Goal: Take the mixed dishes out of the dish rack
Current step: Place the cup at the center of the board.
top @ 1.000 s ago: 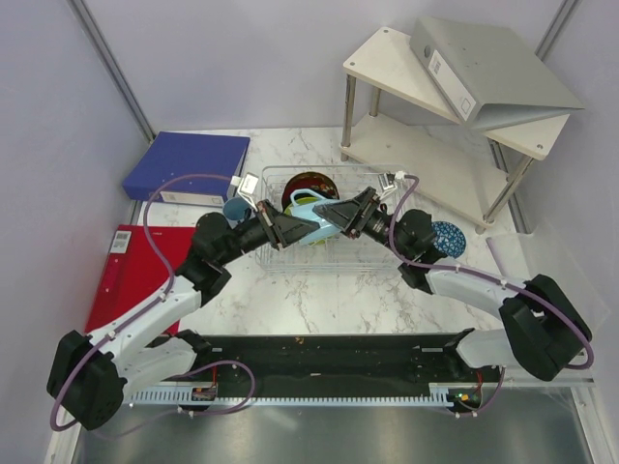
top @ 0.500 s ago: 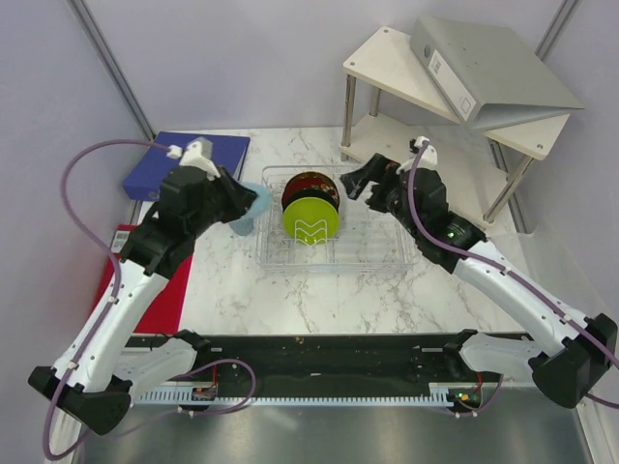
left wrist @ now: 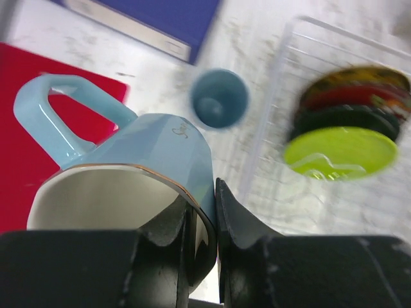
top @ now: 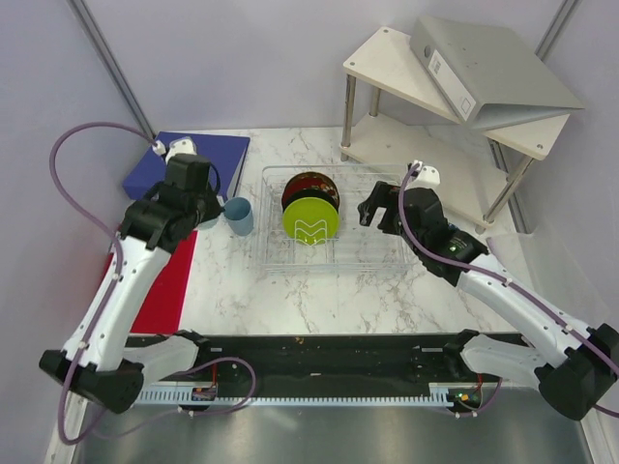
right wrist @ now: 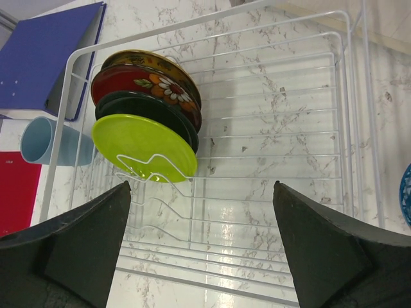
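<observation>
Marble table [top: 319, 295] under rack [top: 358, 251], cup [top: 238, 217], blue binder [top: 215, 153]

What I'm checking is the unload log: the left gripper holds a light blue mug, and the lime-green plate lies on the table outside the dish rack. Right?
Not quite. The left gripper holds the light blue mug, but the lime-green plate stands on edge inside the dish rack, in front of the black plate. The right wrist view shows it.

blue patterned bowl [right wrist: 406, 192] cropped at edge, black plate [right wrist: 173, 122] half-hidden
</observation>
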{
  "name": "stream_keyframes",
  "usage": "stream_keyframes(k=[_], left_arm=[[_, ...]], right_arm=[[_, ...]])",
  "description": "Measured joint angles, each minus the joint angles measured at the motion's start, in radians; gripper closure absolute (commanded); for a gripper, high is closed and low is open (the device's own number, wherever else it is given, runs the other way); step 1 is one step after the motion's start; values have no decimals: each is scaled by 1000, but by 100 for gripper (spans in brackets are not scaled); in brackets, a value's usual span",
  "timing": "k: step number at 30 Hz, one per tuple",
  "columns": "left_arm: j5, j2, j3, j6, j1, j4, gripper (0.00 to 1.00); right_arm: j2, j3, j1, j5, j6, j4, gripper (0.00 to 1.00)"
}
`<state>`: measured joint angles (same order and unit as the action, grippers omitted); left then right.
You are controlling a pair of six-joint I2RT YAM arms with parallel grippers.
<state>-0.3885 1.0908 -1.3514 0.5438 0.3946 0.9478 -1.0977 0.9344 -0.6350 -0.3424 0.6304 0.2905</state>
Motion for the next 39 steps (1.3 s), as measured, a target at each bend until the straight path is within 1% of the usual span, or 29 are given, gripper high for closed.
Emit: stream_keyframes(k=[3,6,10,13,15,20,27,31,37,39], left_arm=[[-36,118,-101,-26,-101,66,98],[-54,228,-175,-45,-196,96,98],[-37,340,-192,-49,-263,91,98],[23,422,-191,-48,-304,74,98],[68,466,-174,-44,-325,35,98],[133,544,-103,-34,-342,-48,98],[210,613,5,-31,-342,-190,98],[218,644,33,-31,-343,-250,98],[209,664,29,-32,-344,-296,98],[203,665,28,-33,-345,-300,86]], right_arm=[[31,-1,0,-16,-17,2,2],[43,-1,0,-24,-32,3,2],[49,-6,0,-25,-42,8,2],[67,-19,0,-24,-47,15,2],[74,-25,0,-24,-52,18,2],[77,-29,0,-24,-62,22,2],[55,-31,0,-19,-68,21,2],[26,-31,0,-10,-68,24,2],[16,-31,0,-3,-68,24,2],[15,-31,0,-3,-68,24,2]])
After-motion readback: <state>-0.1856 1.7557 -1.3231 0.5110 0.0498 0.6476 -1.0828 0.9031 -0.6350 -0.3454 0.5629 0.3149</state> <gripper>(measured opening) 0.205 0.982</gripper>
